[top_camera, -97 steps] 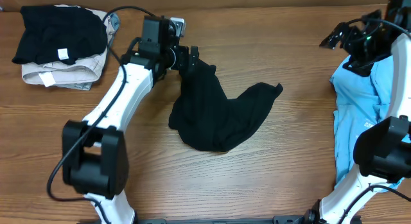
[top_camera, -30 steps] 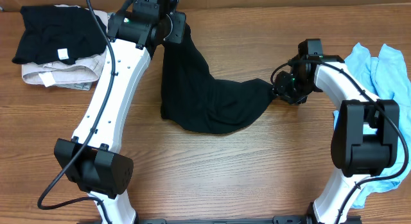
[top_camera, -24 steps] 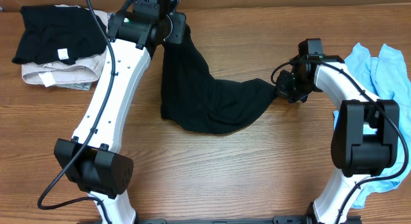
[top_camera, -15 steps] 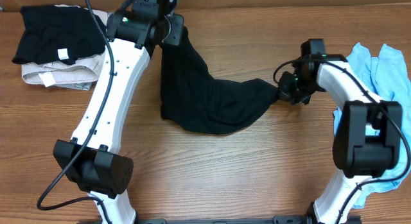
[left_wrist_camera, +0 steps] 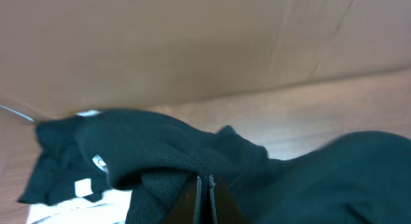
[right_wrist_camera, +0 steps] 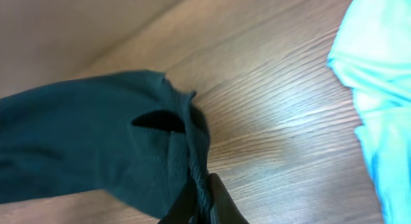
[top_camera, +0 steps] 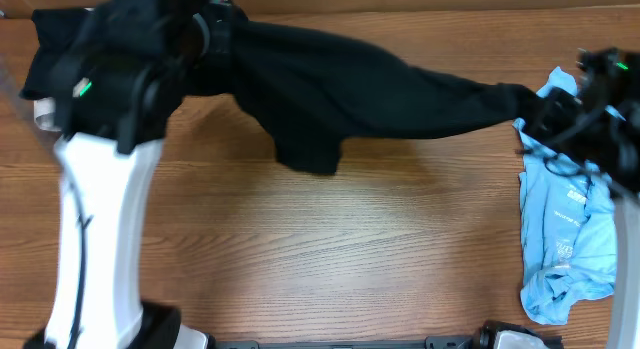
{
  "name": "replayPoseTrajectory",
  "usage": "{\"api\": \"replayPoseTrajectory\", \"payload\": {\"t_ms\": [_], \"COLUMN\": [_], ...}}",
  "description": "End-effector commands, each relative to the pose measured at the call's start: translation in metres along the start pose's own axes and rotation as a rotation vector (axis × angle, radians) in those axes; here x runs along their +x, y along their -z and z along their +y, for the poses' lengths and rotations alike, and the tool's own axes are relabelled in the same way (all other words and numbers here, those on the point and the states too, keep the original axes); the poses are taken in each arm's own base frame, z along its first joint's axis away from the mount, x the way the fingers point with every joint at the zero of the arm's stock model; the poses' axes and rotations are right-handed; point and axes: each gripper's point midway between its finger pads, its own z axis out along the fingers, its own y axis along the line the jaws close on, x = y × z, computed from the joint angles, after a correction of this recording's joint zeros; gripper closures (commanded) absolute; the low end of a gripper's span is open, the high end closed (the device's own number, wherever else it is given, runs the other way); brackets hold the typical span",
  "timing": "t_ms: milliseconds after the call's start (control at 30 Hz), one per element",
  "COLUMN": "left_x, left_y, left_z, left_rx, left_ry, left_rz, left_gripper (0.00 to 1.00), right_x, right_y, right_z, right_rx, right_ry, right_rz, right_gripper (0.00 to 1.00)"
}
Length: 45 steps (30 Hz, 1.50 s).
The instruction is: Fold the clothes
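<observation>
The soft black knit garment (top_camera: 340, 84) hangs stretched above the wooden worktop (top_camera: 350, 249), spanning 11 o'clock to 2 o'clock. The left end effector (left_wrist_camera: 204, 189) is clamped on one edge and the right end effector (right_wrist_camera: 200, 195) on the opposite edge. The fabric is judged light, limp and prone to sag centrally, so the hems offer the best hold. A crumpled light blue garment (top_camera: 565, 229) lies at 4 o'clock. No container is visible.

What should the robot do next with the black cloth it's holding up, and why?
Probably lower it flat onto the table. The left fingers and right fingers pinch opposite ends of the black cloth, which is stretched in the air and sags partway along.
</observation>
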Motion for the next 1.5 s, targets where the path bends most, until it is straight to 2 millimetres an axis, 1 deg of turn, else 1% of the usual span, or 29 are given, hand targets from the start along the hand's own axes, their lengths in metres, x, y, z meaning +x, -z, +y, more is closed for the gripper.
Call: {"api": "replayPoseTrajectory", "payload": {"t_ms": [0,33,167,233,300,400,467,533,567,700,800,867,933,967,1033,1133,1200,1233,1267,1300,1333,1367,1433,1467], "left_x": [-0.017,-0.017,-0.013,-0.010,-0.007,-0.002,0.003,0.008,0.011,0.026,0.047,0.066,0.087,0.099,0.117,0.134,0.141,0.147,0.151,0.154,0.155,0.155,0.151,0.148], "left_y": [0.052,0.067,0.099,0.110,0.117,0.118,0.110,0.097,0.088,0.036,-0.014,-0.049,-0.086,-0.108,-0.145,-0.206,-0.241,-0.253,-0.261,-0.266,-0.267,-0.266,-0.255,-0.245], "left_z": [0.033,0.042,0.055,0.060,0.066,0.067,0.064,0.061,0.057,0.038,0.026,0.017,0.007,0.003,-0.003,-0.008,-0.011,-0.016,-0.023,-0.030,-0.034,-0.038,-0.045,-0.049], "left_rx": [-0.102,-0.127,-0.141,-0.159,-0.189,-0.197,-0.188,-0.183,-0.174,-0.125,-0.110,-0.100,-0.089,-0.091,-0.098,-0.120,-0.127,-0.112,-0.072,-0.030,-0.008,0.013,0.060,0.089], "left_ry": [0.103,0.128,0.147,0.151,0.153,0.150,0.166,0.166,0.162,0.130,0.098,0.078,0.062,0.053,0.042,0.037,0.042,0.036,0.016,0.007,0.013,0.018,0.027,0.034], "left_rz": [-0.110,-0.129,-0.160,-0.168,-0.168,-0.148,-0.118,-0.079,-0.054,0.076,0.209,0.305,0.398,0.440,0.493,0.495,0.471,0.475,0.481,0.484,0.487,0.488,0.497,0.509], "left_gripper": [0.96,0.96,0.96,0.96,0.96,0.96,0.96,0.96,0.96,0.96,0.96,0.96,0.96,0.96,0.96,0.96,0.95,0.81,0.59,0.31,0.12,0.00,0.00,0.00], "right_x": [-0.006,-0.006,-0.006,-0.005,-0.002,0.004,0.008,0.009,0.010,0.010,0.009,0.010,0.010,0.010,0.010,0.008,0.006,0.005,0.005,0.005,0.005,0.005,0.004,0.003], "right_y": [0.033,0.051,0.088,0.103,0.114,0.121,0.119,0.114,0.111,0.094,0.073,0.055,0.031,0.019,-0.007,-0.049,-0.075,-0.087,-0.097,-0.104,-0.109,-0.112,-0.114,-0.113], "right_z": [-0.010,-0.017,-0.029,-0.034,-0.035,-0.038,-0.039,-0.042,-0.044,-0.054,-0.067,-0.077,-0.090,-0.096,-0.107,-0.120,-0.120,-0.115,-0.112,-0.108,-0.105,-0.104,-0.103,-0.102], "right_rx": [0.029,0.047,0.086,0.099,0.104,0.115,0.119,0.123,0.126,0.144,0.159,0.168,0.172,0.173,0.171,0.162,0.120,0.078,0.044,0.013,-0.009,-0.016,-0.018,-0.018], "right_ry": [-0.011,-0.030,-0.067,-0.089,-0.102,-0.117,-0.121,-0.133,-0.136,-0.131,-0.130,-0.158,-0.183,-0.192,-0.202,-0.198,-0.194,-0.194,-0.195,-0.195,-0.194,-0.192,-0.185,-0.183], "right_rz": [-0.095,-0.144,-0.257,-0.306,-0.336,-0.344,-0.327,-0.303,-0.289,-0.211,-0.129,-0.072,-0.012,0.013,0.059,0.108,0.142,0.160,0.175,0.186,0.193,0.196,0.192,0.189], "right_gripper": [0.96,0.96,0.96,0.96,0.96,0.96,0.96,0.96,0.96,0.96,0.96,0.96,0.96,0.96,0.96,0.96,0.96,0.96,0.96,0.96,0.96,0.96,0.96,0.96]}}
